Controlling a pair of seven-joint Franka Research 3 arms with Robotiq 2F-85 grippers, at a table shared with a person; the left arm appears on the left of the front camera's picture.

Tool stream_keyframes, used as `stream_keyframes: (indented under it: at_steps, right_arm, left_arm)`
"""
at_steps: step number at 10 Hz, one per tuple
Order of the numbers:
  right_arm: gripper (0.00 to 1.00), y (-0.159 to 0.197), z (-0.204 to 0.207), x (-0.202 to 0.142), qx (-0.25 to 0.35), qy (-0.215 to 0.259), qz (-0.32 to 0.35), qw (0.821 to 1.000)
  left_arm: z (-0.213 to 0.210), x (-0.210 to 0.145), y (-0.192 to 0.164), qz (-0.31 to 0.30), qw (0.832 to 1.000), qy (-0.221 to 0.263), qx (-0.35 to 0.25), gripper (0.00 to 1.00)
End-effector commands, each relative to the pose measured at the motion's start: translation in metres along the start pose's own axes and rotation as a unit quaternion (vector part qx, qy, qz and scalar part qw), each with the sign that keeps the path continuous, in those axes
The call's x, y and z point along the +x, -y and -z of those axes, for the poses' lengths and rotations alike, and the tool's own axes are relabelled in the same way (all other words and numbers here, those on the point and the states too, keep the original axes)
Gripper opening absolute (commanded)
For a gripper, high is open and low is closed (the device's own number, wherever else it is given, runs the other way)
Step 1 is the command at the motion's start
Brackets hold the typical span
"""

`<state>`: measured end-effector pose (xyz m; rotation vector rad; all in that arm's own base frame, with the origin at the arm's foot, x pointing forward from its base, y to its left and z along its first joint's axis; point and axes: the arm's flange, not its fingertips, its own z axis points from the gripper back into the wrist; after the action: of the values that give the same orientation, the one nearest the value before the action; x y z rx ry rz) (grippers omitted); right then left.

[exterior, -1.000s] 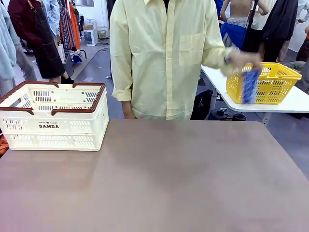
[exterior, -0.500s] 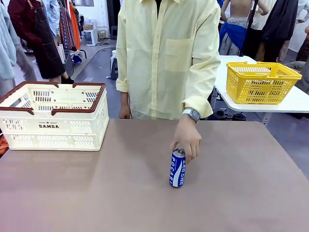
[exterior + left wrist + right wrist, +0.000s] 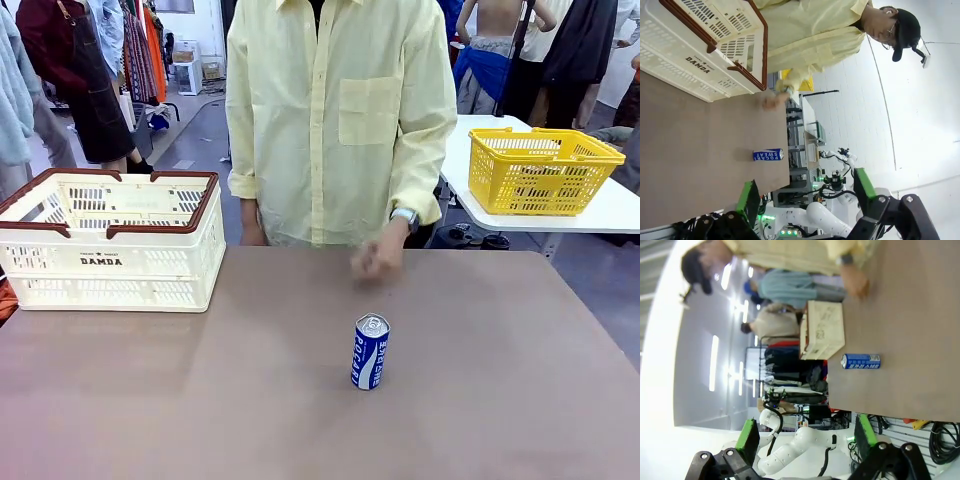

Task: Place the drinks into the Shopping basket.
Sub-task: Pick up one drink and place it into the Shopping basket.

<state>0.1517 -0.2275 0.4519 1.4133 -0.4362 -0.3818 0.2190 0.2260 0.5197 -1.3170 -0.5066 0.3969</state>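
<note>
My left hand (image 3: 805, 192) and my right hand (image 3: 806, 435) are both wide open, with the green pads (image 3: 747, 196) far apart, and they hold nothing. The slim blue metal can with white letters (image 3: 370, 352) stands up straight on the brown desk (image 3: 200, 420), near the middle, and nothing touches it. The person's own hand (image 3: 377, 260) is curled up at 12 o'clock from the can, and the cream-white plastic basket with dark red-brown handles (image 3: 100, 262) sits well apart at 10 o'clock.
</note>
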Motion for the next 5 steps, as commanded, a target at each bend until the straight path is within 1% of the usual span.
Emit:
stream_keyframes:
  at_steps: [1, 4, 5]
  right_arm:
    - [1.00, -0.0038, 0.0013, 0.0031, 0.010, 0.004, -0.014, 1.000]
    - [1.00, -0.0038, 0.0013, 0.0031, 0.010, 0.004, -0.014, 1.000]
    - [1.00, -0.0038, 0.0013, 0.0031, 0.010, 0.004, -0.014, 1.000]
  left_arm:
    - [-0.0009, 0.0012, 0.0024, 0.010, 1.000, 0.001, -0.009, 1.00]
    - [-0.0009, 0.0012, 0.0024, 0.010, 1.000, 0.001, -0.009, 1.00]
    - [0.0000, 0.0000, 0.0000, 0.000, 1.000, 0.000, 0.000, 1.00]
